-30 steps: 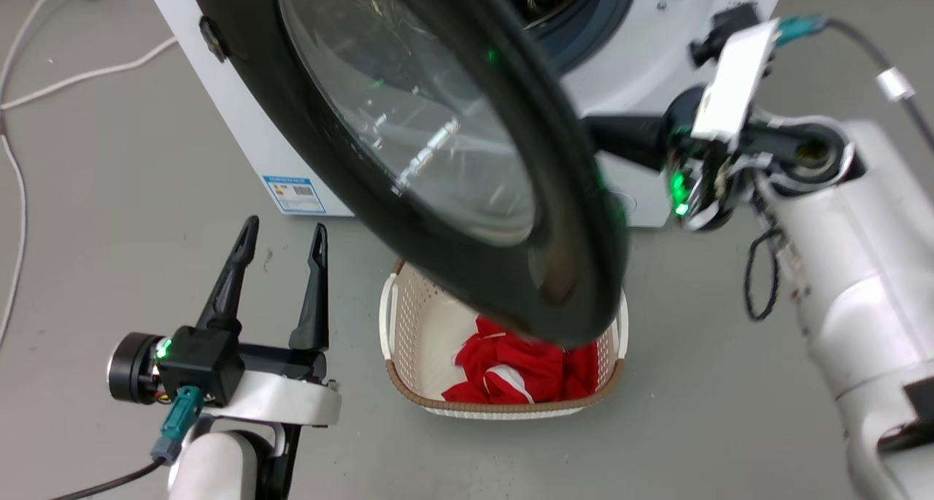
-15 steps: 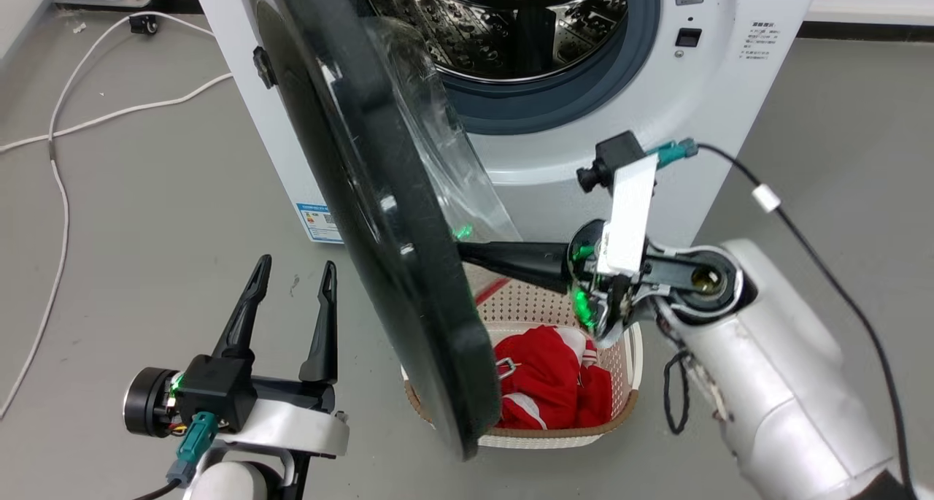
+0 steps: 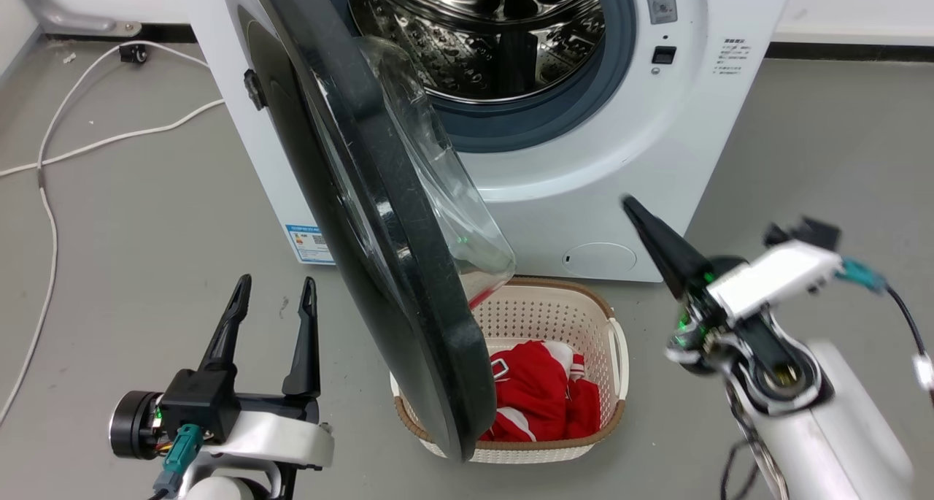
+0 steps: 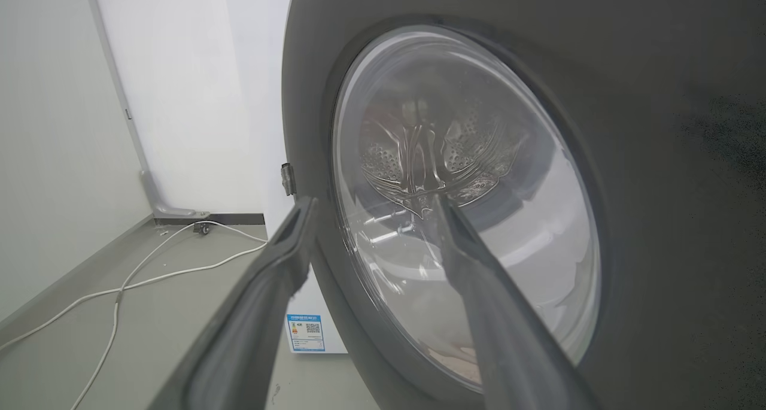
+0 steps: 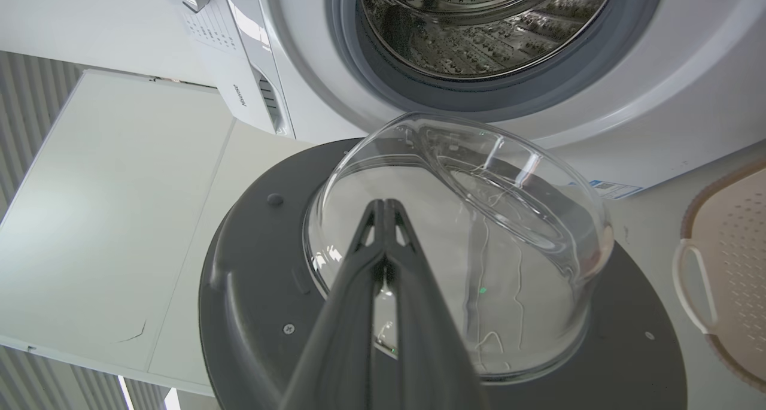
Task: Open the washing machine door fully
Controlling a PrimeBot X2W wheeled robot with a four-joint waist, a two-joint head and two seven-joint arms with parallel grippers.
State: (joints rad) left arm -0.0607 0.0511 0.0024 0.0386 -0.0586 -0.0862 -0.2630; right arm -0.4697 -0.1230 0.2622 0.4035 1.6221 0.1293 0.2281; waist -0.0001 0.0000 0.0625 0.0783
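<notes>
We are opening the washing machine door [image 3: 387, 222], seemingly halfway. On its glass side our right gripper [image 3: 631, 206] is hovering clear, fingers pressed together; left gripper [image 3: 277, 281] spread. Next: drawing the right arm away.

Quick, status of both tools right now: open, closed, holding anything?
Left tool: open, holding nothing.
Right tool: closed, holding nothing, clear of the door.

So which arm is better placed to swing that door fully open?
Probably right: the shut right end effector faces the glass-bowl inner side of the washing machine door, so it can push outward. The open left end effector faces the outer side.
</notes>
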